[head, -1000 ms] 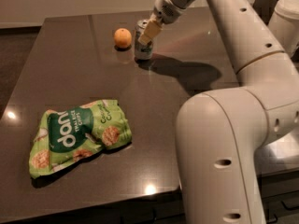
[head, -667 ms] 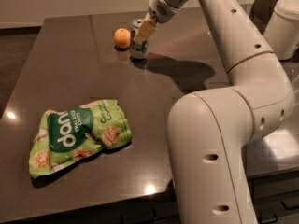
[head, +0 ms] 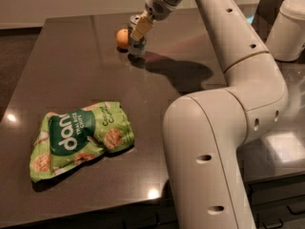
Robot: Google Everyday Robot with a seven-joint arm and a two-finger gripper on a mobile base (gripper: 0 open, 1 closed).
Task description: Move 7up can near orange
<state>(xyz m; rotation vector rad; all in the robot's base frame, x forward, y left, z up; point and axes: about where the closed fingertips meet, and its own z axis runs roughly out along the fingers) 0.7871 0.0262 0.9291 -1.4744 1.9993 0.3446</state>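
Pincer (head: pixel 138 28) is closed around the top of the 7up can (head: pixel 136 46), which is held near the far edge of the surface (head: pixel 71 75), just beside the orange (head: pixel 122 38).

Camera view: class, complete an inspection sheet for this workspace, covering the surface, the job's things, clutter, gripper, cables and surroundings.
Surface: dark glossy table with a few spots of glare.
Job's things: 7up can upright at the far side, just right of the orange; whether they touch cannot be told.
Clutter: green chip bag lying flat near the front edge.
Gripper: gripper at the can's upper part, closed on it.
Cables: nothing seen.
Surroundings: white container at far right; pale wall behind.
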